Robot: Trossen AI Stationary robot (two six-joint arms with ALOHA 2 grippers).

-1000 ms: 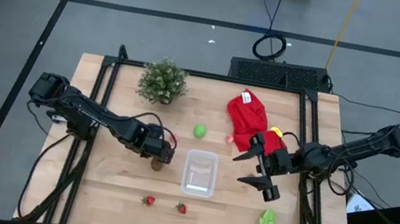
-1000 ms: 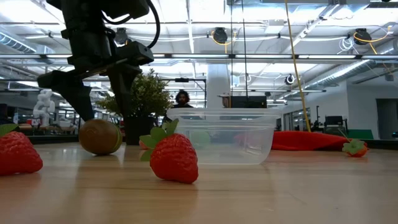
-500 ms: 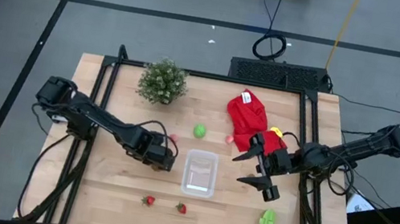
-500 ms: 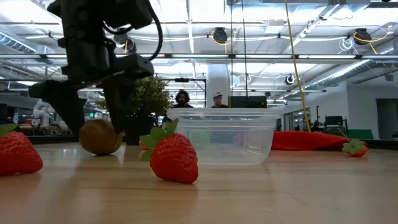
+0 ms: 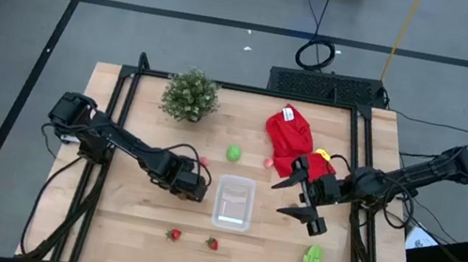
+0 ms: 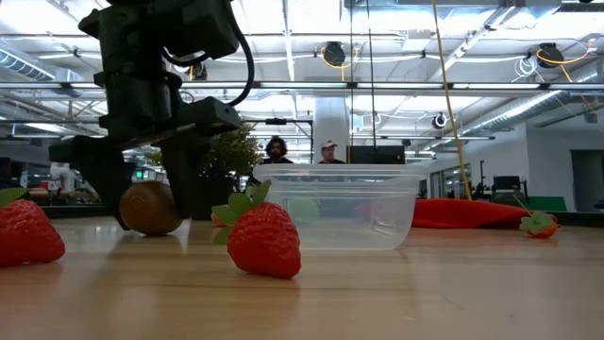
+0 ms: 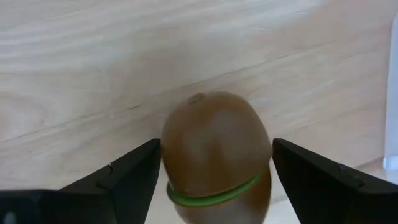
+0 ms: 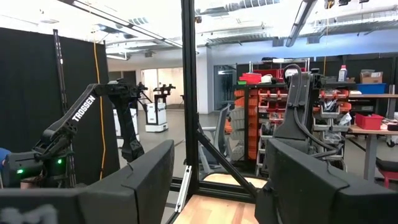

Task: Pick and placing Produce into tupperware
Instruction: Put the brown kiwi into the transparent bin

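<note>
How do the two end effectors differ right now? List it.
The left end effector is down at the table, open fingers either side of the brown kiwi; the right end effector hangs above the table, straddling nothing. Left sits beside the tupperware; right is on its other side. Both are open.

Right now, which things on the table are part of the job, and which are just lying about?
Job: kiwi between the open left gripper fingers, tub, strawberries, green pieces.
Lying about: plant, red cloth.
</note>
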